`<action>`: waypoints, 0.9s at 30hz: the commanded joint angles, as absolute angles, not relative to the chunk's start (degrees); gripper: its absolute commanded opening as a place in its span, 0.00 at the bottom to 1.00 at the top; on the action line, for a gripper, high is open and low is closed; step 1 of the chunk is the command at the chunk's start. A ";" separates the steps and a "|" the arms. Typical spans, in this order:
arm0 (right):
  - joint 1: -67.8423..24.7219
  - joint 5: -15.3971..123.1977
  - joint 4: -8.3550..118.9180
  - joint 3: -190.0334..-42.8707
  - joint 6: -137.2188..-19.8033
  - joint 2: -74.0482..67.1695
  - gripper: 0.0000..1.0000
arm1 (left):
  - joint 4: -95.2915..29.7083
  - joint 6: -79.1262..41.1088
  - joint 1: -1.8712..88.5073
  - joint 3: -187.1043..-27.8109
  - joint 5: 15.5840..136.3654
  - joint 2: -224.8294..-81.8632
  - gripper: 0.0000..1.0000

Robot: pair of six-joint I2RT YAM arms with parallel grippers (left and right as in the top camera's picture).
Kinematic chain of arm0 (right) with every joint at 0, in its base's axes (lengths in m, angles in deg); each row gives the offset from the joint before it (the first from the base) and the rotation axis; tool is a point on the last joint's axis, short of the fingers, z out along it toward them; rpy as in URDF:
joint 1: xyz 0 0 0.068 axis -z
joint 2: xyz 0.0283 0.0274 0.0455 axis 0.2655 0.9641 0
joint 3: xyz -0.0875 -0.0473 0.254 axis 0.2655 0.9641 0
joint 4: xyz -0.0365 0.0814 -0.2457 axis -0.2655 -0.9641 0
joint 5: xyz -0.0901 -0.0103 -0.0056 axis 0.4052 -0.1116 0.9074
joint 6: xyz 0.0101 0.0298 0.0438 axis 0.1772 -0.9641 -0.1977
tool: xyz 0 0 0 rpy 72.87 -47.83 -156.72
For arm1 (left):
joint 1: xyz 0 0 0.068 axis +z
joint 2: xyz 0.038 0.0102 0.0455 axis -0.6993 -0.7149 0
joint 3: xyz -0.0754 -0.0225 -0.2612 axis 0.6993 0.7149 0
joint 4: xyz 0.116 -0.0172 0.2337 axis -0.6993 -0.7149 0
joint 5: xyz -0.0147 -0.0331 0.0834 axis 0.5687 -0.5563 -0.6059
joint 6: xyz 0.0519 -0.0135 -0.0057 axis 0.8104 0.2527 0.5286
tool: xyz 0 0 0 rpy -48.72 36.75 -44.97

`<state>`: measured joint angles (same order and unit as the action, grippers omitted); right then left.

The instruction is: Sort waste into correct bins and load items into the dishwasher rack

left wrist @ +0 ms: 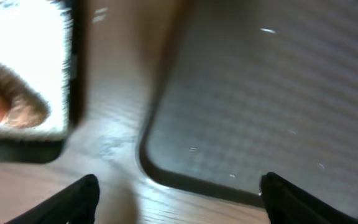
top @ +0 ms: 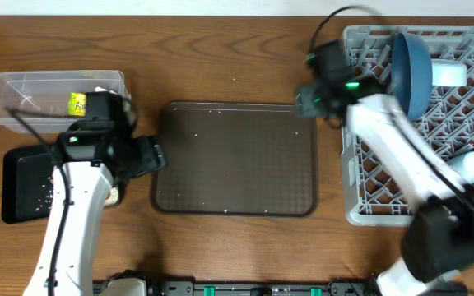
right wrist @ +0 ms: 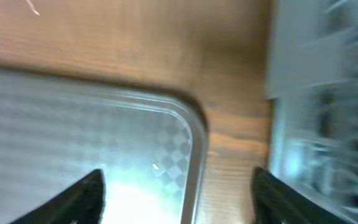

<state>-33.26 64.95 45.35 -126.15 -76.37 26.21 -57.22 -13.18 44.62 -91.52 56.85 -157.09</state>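
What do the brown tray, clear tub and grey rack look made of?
Brown tray: probably plastic, matte, with a fine checked texture.
Clear tub: transparent plastic, likely thin, with see-through walls and floor.
Grey rack: moulded plastic by the look, an openwork lattice.

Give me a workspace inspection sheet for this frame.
Surface: wooden table, no spills seen on the wood.
Job's things: yellow-green wrapper in the clear tub; loose white rice on the black tray; dark blue plate-bowl tilted up in the rack, beside a white cup; pale round item also in the rack, unidentified.
Clutter: brown serving tray at centre, a few white specks on it.
Grippers: left gripper open over the serving tray's corner; right gripper open between serving tray and rack; both hold nothing.
Cables: black cable loops above the right arm.
Surroundings: nothing seen.
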 commanded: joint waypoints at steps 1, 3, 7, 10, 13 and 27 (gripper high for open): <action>-28.24 56.69 42.75 -127.00 -75.89 20.88 0.83 | -59.56 -7.65 40.88 -92.99 58.16 -158.10 0.88; -25.00 55.00 39.05 -127.00 -75.89 18.97 0.89 | -63.10 -6.95 39.88 -92.99 58.12 -158.78 0.91; -19.45 55.09 28.80 -126.98 -75.89 16.94 0.91 | -72.43 -6.82 40.47 -92.97 55.74 -159.04 0.94; -16.46 55.27 22.66 -126.78 -75.76 15.76 0.92 | -73.98 -6.78 40.82 -92.18 55.43 -156.94 0.94; -15.10 55.29 20.06 -125.47 -74.55 13.62 0.93 | -72.93 -6.80 40.79 -90.56 55.19 -151.65 0.95; -15.08 56.56 40.67 -88.95 -74.40 -26.07 0.99 | -56.34 -11.11 40.79 -72.97 55.23 -107.55 0.98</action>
<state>-15.19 56.38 39.23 -93.91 -74.62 -17.85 -57.39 -8.55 40.55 -75.52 55.65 -112.64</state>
